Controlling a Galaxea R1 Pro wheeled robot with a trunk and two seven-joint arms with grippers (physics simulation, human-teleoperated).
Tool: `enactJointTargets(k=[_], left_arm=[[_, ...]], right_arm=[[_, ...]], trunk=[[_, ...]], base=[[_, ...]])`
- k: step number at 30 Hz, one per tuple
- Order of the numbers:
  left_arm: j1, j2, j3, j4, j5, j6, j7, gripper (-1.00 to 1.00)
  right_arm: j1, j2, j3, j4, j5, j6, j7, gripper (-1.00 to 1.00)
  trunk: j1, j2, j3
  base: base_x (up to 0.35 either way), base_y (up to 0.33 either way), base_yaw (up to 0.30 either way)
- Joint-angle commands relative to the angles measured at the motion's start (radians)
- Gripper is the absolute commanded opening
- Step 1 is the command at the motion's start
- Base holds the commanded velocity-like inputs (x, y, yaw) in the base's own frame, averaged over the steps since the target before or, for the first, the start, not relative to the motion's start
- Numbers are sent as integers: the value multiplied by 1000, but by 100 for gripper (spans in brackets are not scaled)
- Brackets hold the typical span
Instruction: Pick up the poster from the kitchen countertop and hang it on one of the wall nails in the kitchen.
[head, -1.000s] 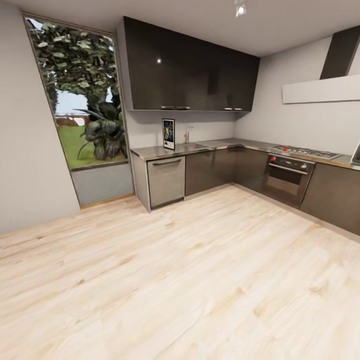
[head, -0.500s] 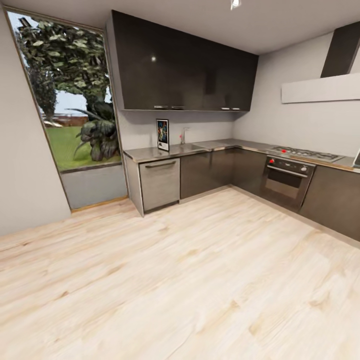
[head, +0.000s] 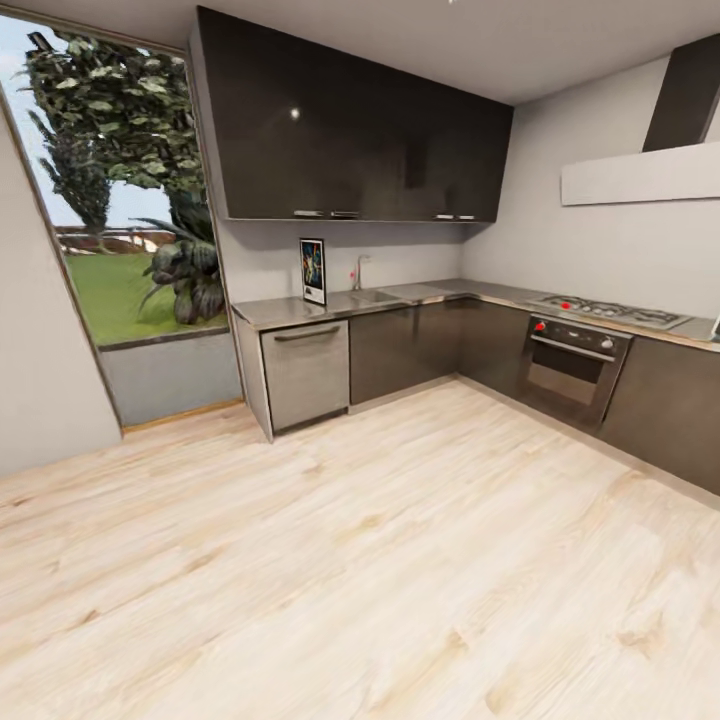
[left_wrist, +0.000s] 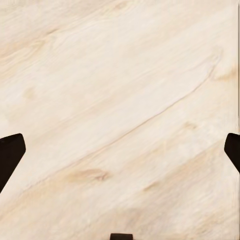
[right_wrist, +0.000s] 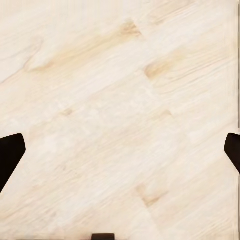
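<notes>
The camera has advanced toward the poster on the kitchen countertop; both wide-spread grippers, left gripper and right gripper, face floor.

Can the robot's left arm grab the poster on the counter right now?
Probably not yet. The poster stands upright on the counter across a wide stretch of wood floor, and the left end effector is open, pointing down at bare floorboards. The robot likely has to roll closer first.
</notes>
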Motion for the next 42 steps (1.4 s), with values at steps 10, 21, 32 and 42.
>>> enactJointTargets(k=[10, 21, 32, 42], left_arm=[[0, 0, 1, -1, 0, -1, 0, 100], [0, 0, 1, -1, 0, -1, 0, 100], [0, 0, 1, -1, 0, -1, 0, 100], [0, 0, 1, -1, 0, -1, 0, 100]], right_arm=[[-1, 0, 1, 1, 1, -3, 0, 100], [-1, 2, 1, 1, 1, -3, 0, 100], [-1, 3, 1, 1, 1, -3, 0, 100], [-1, 1, 0, 1, 2, -3, 0, 100]], trunk=[[1, 0, -1], [1, 0, -1], [1, 0, -1], [1, 0, -1]], base=[[282, -219, 0], [282, -219, 81], [282, -219, 254], [284, -206, 34]])
